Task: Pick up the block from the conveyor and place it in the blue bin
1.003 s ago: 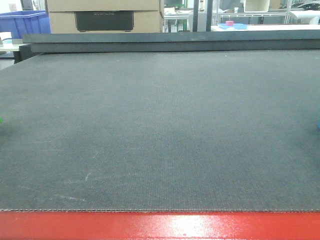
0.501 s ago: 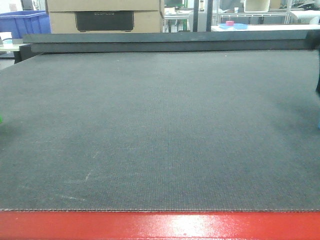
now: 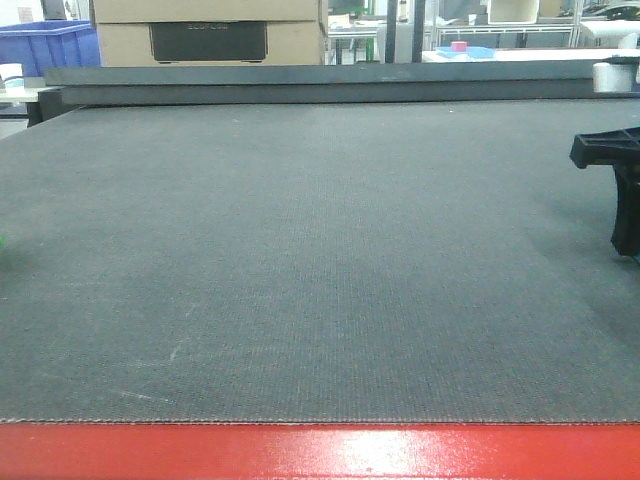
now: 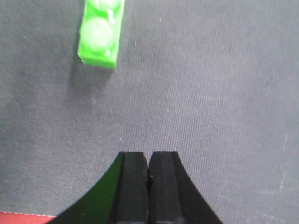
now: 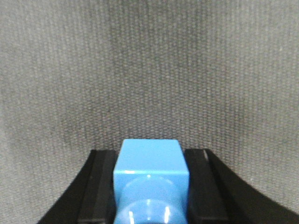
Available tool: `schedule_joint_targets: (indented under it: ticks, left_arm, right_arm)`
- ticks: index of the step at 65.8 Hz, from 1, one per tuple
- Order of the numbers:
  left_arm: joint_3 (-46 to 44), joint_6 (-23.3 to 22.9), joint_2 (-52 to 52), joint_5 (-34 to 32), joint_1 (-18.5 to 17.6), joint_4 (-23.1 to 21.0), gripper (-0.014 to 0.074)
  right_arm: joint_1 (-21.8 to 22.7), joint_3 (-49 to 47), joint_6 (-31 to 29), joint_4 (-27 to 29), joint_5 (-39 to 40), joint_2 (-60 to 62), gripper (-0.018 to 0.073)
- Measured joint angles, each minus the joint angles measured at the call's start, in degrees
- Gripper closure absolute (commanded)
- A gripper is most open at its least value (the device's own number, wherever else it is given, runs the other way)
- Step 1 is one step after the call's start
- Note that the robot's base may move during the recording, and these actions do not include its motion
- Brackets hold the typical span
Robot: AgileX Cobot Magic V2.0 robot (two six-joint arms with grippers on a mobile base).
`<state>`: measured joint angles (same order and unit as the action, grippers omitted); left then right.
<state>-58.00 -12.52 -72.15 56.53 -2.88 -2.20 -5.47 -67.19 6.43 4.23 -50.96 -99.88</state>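
Observation:
The conveyor (image 3: 300,260) is a wide dark grey woven belt with a glossy red frame edge (image 3: 320,452) in front. In the right wrist view my right gripper (image 5: 150,156) is shut on a light blue studded block (image 5: 150,172), just above the belt. In the front view this gripper (image 3: 626,235) shows as a black finger at the right edge, and the block is hidden there. My left gripper (image 4: 148,156) is shut and empty over the belt. A green studded block (image 4: 100,32) lies ahead of it to the left, apart from it. A blue bin (image 3: 50,45) stands at the far back left.
A cardboard box (image 3: 210,30) stands behind the belt's raised far edge (image 3: 330,85). A blue tray with a pink object (image 3: 465,49) sits on a table at the back right. A green sliver (image 3: 2,241) shows at the belt's left edge.
My right gripper has come into the front view from the right edge, over the belt. The blue sliver seen there earlier no longer shows.

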Motion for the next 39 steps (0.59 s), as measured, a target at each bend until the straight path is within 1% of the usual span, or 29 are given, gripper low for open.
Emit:
schedule_joint_targets:
  ticks: [3,12,19,22,24,28,29,30,32,33,36,39]
  left_arm:
    - [-1.57,0.85,-0.88,1.36,0.53,0.0,0.0707]
    - [-8.95,5.6,-6.64,6.75,3.37,0.0,0.0707]
    - [-13.48,8.09,-11.34,7.95,5.39,0.0,0.0706]
    - [-15.5,9.35,-13.79,7.95,6.23,0.0,0.0687]
    - [-16.67,10.35,-15.43,7.95,6.5,0.12,0.0653]
    - [-18.31,12.52,-18.07,7.68,6.88,0.12,0.055]
    - [-18.54,12.91,-18.63,7.55,6.88,0.12,0.0536]
    - [-18.66,13.34,-18.86,7.41,6.88,0.12,0.0491]
    - [-19.07,14.08,-20.04,6.98,6.88,0.02,0.0432]
    - [-19.08,14.31,-20.48,6.64,6.88,0.0,0.0418]
    - [-19.32,14.84,-21.72,5.72,6.88,-0.09,0.0328]
    - [-19.44,15.11,-22.88,4.95,6.88,-0.25,0.0277]
  right_arm:
    - [0.0,-0.1,0.0,0.0,-0.38,0.0,0.0721]
    - [0.0,-0.47,0.03,0.03,-1.65,1.17,0.0721]
    - [0.0,-0.84,0.03,0.03,-2.05,3.56,0.0721]
    - [0.0,-0.99,0.03,0.03,-2.05,4.88,0.0721]
    - [0.0,-0.99,0.03,0.03,-2.05,5.77,0.0721]
    - [0.0,-0.99,0.03,0.03,-2.05,6.76,0.0721]
    - [0.0,-0.99,0.03,0.03,-2.1,6.92,0.0721]
    - [0.0,-0.99,0.03,0.03,-2.1,7.08,0.0721]
    - [0.0,-0.99,0.03,0.03,-2.1,7.2,0.0721]
    - [0.0,-0.99,0.03,0.03,-2.1,7.2,0.0721]
    - [0.0,-0.99,0.03,0.14,-2.21,7.3,0.0721]
    - [0.0,-0.99,0.03,0.14,-2.45,7.3,0.0721]
